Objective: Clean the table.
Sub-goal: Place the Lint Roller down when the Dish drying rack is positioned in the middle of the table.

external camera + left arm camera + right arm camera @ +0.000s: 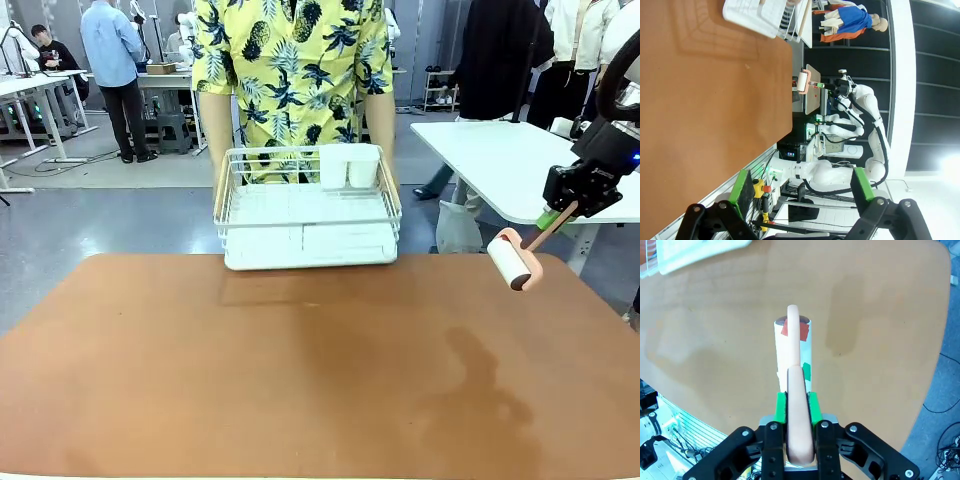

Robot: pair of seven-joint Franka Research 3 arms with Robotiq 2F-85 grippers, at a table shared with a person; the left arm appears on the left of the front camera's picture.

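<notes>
- Item 1, table [300, 370]: large reddish-brown top, nearest the camera and spanning the front view. Surface looks bare apart from a tiny pale speck in the left wrist view, which may be a crumb or a mark; too small to tell.
- Item 2, right gripper [799, 402]: clenched on the peach handle of the lint roller [512, 262], green pads pressed to both sides. Roller is held in the air over the table's far right edge, its white roll pointing down and clear of the surface.
- Item 3, left gripper [802, 187]: released, jaws standing wide with nothing between them, hanging off the table's side.
- Item 4, progress: judged as well along. Roller is in hand but not touching the top; the surface has been rolled at least in part.
- Item 5, white wire rack [305, 215]: held up by the person at the far edge, middle. Holds a white drip tray at its base and 2 white cutlery holders [350, 165] at its back right corner; holder contents hidden.
- Item 6, person [290, 70]: stands just behind the rack, arms down to hold it.
</notes>
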